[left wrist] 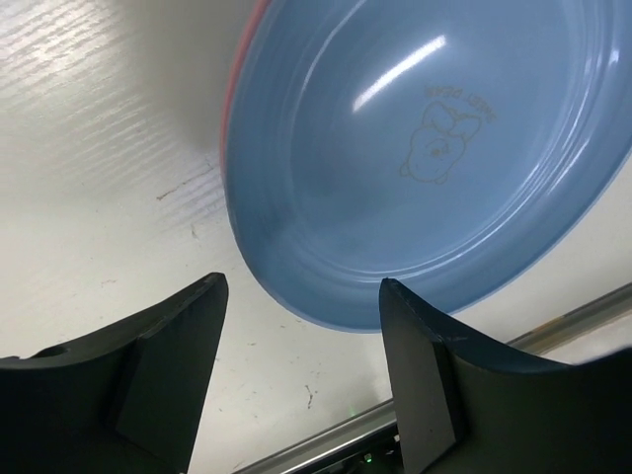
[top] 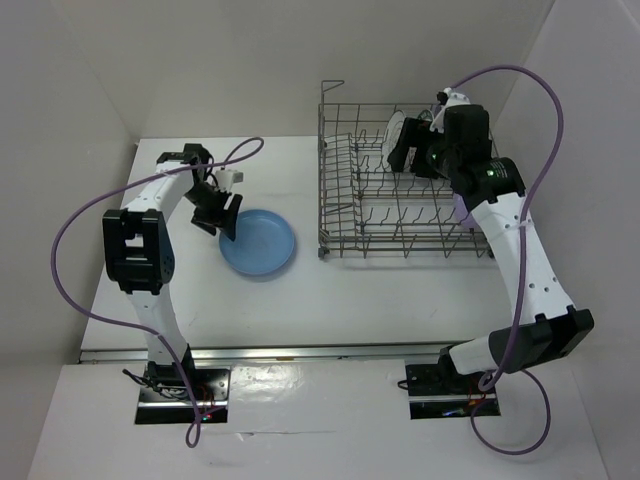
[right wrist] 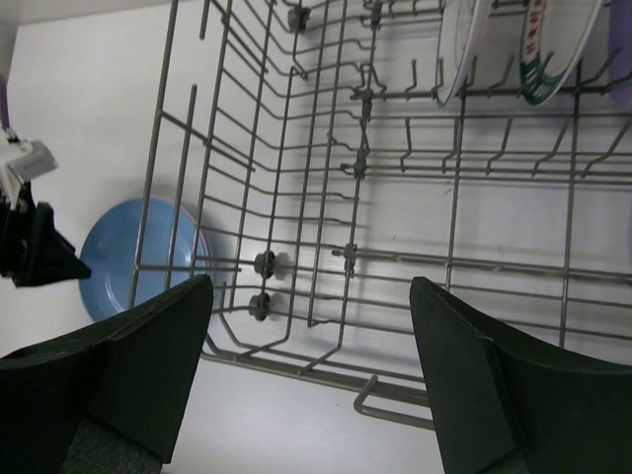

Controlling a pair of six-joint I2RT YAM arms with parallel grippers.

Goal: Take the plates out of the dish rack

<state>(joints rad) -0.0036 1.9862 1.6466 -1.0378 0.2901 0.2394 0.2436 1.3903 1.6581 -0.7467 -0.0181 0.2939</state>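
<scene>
Blue plate: lies flat on the table, left of the dish rack and apart from it.
Pink plate: only a thin rim shows, under the blue plate's edge in the left wrist view.
Left gripper: hangs just over the blue plate's left edge. The jaws stand wide apart with nothing between them. In the left wrist view the plate's rim lies just beyond the fingertips, and whether they touch it cannot be told.
White plates: two stand upright on edge between the tines at the back of the dish rack. At least one has a dark-patterned rim.
Right gripper: is poised above the rack, near the white plates. The jaws are spread wide, holding nothing and touching neither wire nor plate.
</scene>
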